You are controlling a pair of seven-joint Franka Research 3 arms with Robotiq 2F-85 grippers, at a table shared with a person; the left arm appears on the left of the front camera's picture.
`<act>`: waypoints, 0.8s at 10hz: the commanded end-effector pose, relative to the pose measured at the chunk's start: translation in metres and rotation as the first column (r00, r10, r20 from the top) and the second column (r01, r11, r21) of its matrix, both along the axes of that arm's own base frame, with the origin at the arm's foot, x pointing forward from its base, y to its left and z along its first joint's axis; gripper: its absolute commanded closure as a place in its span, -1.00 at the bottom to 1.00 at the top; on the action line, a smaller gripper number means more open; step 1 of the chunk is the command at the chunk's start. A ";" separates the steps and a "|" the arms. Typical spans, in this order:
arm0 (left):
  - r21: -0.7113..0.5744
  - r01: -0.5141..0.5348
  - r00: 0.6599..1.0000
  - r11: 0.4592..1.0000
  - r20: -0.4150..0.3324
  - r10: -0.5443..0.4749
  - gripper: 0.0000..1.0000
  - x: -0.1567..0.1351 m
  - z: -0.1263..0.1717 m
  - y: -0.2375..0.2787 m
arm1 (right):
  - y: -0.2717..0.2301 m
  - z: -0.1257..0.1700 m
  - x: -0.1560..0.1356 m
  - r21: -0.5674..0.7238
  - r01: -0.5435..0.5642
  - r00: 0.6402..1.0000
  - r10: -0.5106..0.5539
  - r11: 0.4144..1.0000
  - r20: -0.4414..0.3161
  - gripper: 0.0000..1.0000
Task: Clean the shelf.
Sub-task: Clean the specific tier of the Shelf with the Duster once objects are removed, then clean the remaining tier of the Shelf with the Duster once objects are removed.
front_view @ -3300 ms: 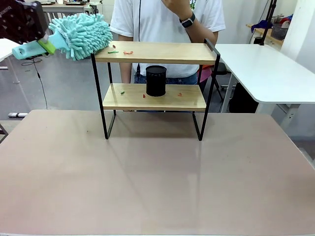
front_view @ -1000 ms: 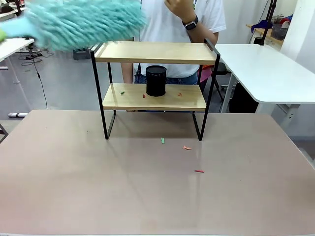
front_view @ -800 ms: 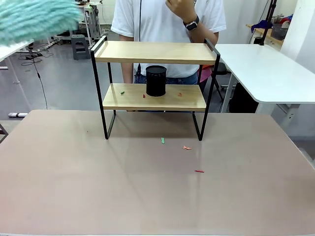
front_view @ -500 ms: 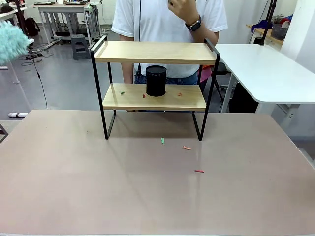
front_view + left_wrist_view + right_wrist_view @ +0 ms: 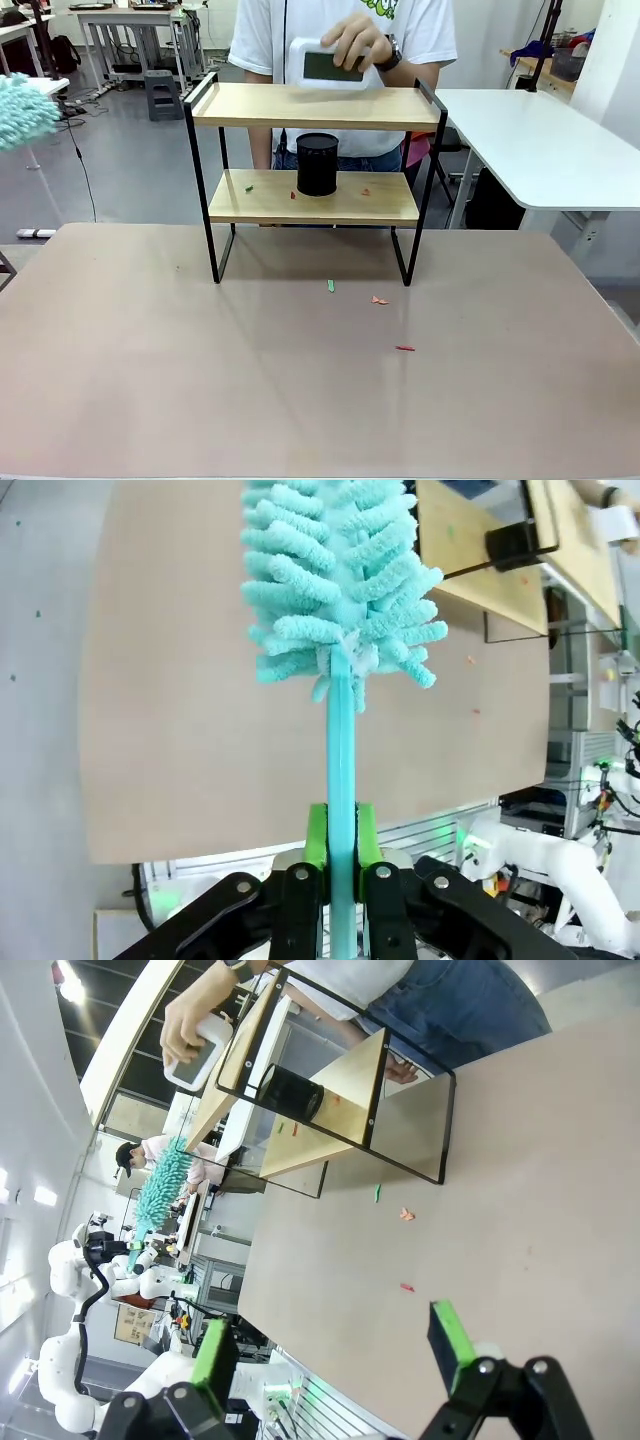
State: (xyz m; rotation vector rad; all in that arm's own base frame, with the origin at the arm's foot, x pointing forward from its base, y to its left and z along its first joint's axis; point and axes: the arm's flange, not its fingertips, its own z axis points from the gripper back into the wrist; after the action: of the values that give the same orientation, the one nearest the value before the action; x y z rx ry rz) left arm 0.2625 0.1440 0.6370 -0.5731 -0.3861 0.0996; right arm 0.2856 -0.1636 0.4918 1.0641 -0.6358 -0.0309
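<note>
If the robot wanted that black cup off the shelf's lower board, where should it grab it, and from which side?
Probably around its round side wall, coming in level from the robot's side. The black cup stands upright with the upper board close above its rim, so a reach from above looks blocked, while the shelf is open at the front.
</note>
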 end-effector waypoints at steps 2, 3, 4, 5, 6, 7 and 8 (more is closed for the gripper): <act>-0.023 0.021 1.000 1.000 0.022 -0.021 0.75 0.001 0.000 -0.003 | 0.000 0.000 0.002 0.007 0.000 0.999 0.000 1.000 0.037 -1.00; -0.023 0.021 1.000 1.000 0.022 -0.021 0.75 0.001 0.000 -0.003 | 0.000 0.000 0.002 0.007 0.000 0.999 0.000 1.000 0.037 -1.00; -0.023 0.021 1.000 1.000 0.022 -0.021 0.75 0.001 0.000 -0.003 | 0.000 0.000 0.002 0.007 0.000 0.999 0.000 1.000 0.037 -1.00; -0.023 0.021 1.000 1.000 0.022 -0.021 0.75 0.001 0.000 -0.003 | 0.000 0.000 0.002 0.007 0.000 0.999 0.000 1.000 0.037 -1.00; -0.023 0.021 1.000 1.000 0.022 -0.021 0.75 0.001 0.000 -0.003 | 0.000 0.000 0.002 0.007 0.000 0.999 0.000 1.000 0.037 -1.00; -0.023 0.021 1.000 1.000 0.022 -0.021 0.75 0.001 0.000 -0.003 | 0.000 0.000 0.002 0.007 0.000 0.999 0.000 1.000 0.037 -1.00; -0.023 0.021 1.000 1.000 0.022 -0.021 0.75 0.001 0.000 -0.003 | 0.000 0.000 0.002 0.007 0.000 0.999 0.000 1.000 0.037 -1.00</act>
State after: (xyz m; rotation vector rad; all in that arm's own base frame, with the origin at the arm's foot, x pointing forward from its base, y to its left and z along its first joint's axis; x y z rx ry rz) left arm 0.2635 0.1422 0.6371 -0.5864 -0.3787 0.0842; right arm 0.2856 -0.1637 0.4918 1.0640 -0.6359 -0.0309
